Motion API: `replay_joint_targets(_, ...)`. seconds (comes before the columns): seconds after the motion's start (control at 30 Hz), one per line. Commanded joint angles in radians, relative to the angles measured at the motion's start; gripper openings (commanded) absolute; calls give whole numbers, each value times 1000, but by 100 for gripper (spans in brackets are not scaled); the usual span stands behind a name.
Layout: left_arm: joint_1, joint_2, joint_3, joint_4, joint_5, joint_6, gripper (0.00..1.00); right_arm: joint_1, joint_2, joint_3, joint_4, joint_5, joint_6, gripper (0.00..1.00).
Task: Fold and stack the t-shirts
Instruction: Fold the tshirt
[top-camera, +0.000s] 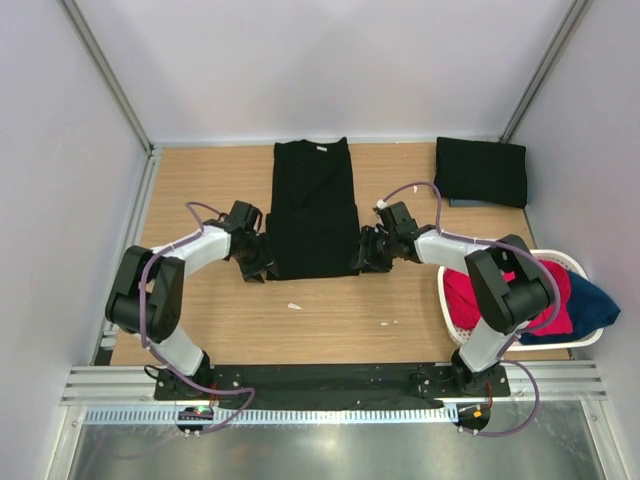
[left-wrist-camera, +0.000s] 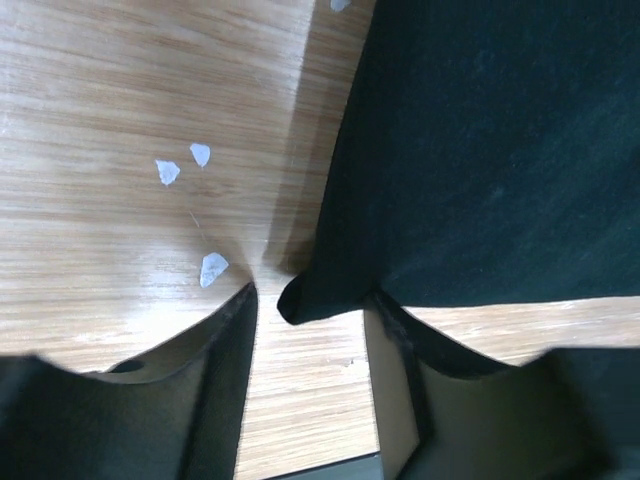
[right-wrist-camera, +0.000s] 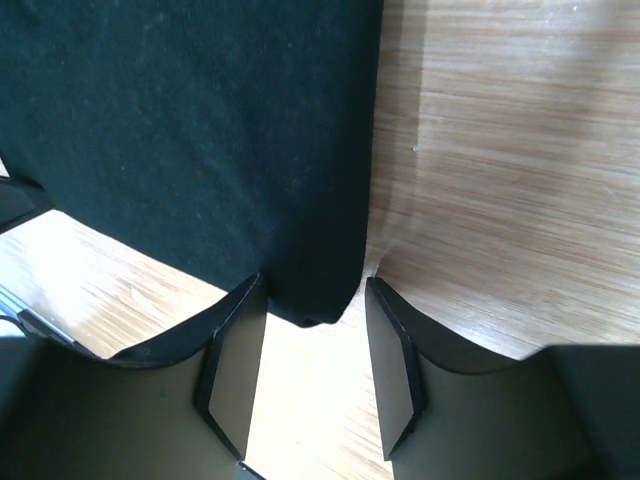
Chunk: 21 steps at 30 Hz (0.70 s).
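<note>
On the table (top-camera: 340, 320), a partly folded black t-shirt (top-camera: 312, 215).
Left claw (top-camera: 257, 262) and right claw (top-camera: 366, 257) each straddle a near corner, fingers spread, not pinching.

The t-shirt (top-camera: 312, 215) is soft, matt black cloth, the desk (top-camera: 220, 330) smooth pale wood grain with a faint sheen, and the basket (top-camera: 444, 305) white perforated plastic.

Left gripper (top-camera: 264, 266) and right gripper (top-camera: 361, 261) flank black t-shirt (top-camera: 312, 215).
</note>
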Motion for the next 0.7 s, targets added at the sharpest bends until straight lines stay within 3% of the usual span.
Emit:
replay_joint_targets(0.0,6,42,-3,48,-31,30,45,12,29,16,17,61,5,50)
replay_joint_targets(0.13,6,51,-14,66,-30,38,29,21,49,19,18,77,5,40)
replay_joint_targets(0.17,6,53,-16,74,-30,40,25,21,55,20,15,84,5,35)
replay_joint_targets(0.27,6,51,-26,79,-34,41,0,23,59,19,0,103,3,14)
replay_joint_targets(0.33,6,43,-34,76,-34,41,0,24,58,22,-26,111,-3,1)
replay_joint_targets(0.67,-15,-216,-204,-140,-68,-20,0,101,-111,-144,-213,94,41,1)
